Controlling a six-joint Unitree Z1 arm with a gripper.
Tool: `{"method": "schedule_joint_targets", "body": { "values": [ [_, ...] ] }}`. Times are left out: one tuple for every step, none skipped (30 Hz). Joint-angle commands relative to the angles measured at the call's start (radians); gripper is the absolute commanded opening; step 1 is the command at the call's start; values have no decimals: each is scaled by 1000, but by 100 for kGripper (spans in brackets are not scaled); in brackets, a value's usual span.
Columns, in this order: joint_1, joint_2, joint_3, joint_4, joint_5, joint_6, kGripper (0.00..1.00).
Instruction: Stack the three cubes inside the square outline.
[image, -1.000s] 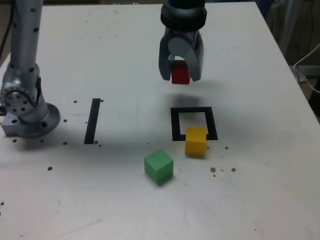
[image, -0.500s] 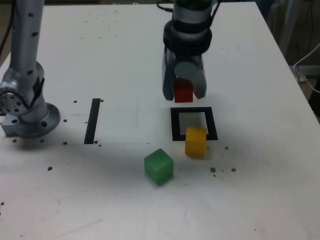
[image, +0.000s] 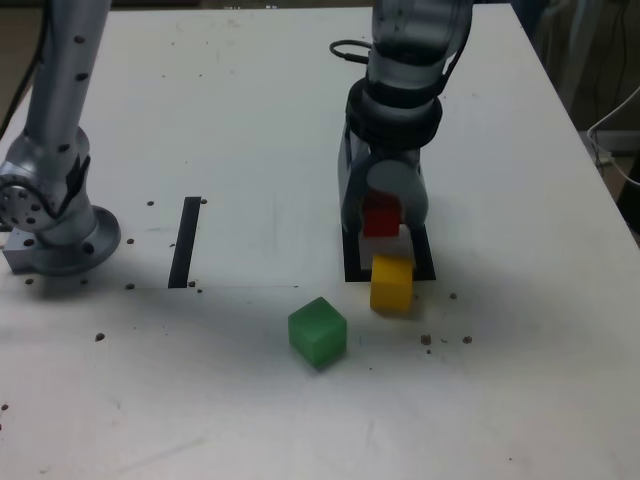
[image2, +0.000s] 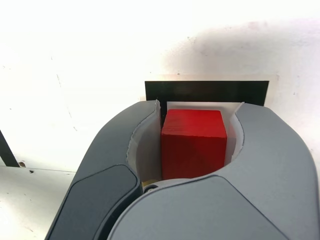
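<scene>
My gripper (image: 382, 222) is shut on the red cube (image: 381, 217) and holds it low over the square outline (image: 424, 252), whose black frame shows partly behind the jaws. In the wrist view the red cube (image2: 193, 142) sits between my gripper's (image2: 195, 112) two grey fingers (image2: 122, 150), with one black side of the square outline (image2: 205, 91) just beyond. The yellow cube (image: 391, 282) rests on the outline's near edge, right below the gripper. The green cube (image: 318, 331) lies on the table nearer the camera, toward the exterior view's left.
A straight black strip (image: 185, 241) lies on the white table (image: 230, 110) toward the exterior view's left. The arm's grey base (image: 52, 215) stands at the far left. Small dark specks (image: 445, 340) dot the table near the cubes.
The gripper has come toward the camera and down with the red cube, from behind the outline to just over it. The yellow and green cubes have not moved.
</scene>
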Motion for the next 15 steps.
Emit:
{"method": "schedule_joint_targets", "body": {
  "values": [
    [-2,1,4,-3,0,-1,17],
    [-2,-1,6,-4,0,0,17],
    [-2,-2,8,-4,-1,0,17],
    [-2,-3,11,-6,-2,0,17],
    [-2,-4,13,-8,-3,0,17],
    [-2,-4,16,-11,-4,0,17],
    [-2,-4,18,-13,-5,0,17],
    [-3,-4,21,-16,-7,0,17],
    [-4,-4,23,-20,-8,1,17],
    [-5,-4,25,-23,-9,1,17],
    [-7,-3,27,-27,-11,1,17],
    [-8,-3,29,-30,-13,1,17],
    [-11,-3,31,-33,-16,2,17],
    [-13,-3,33,-37,-18,2,17],
    [-15,-3,34,-40,-20,2,17]
  ]
}}
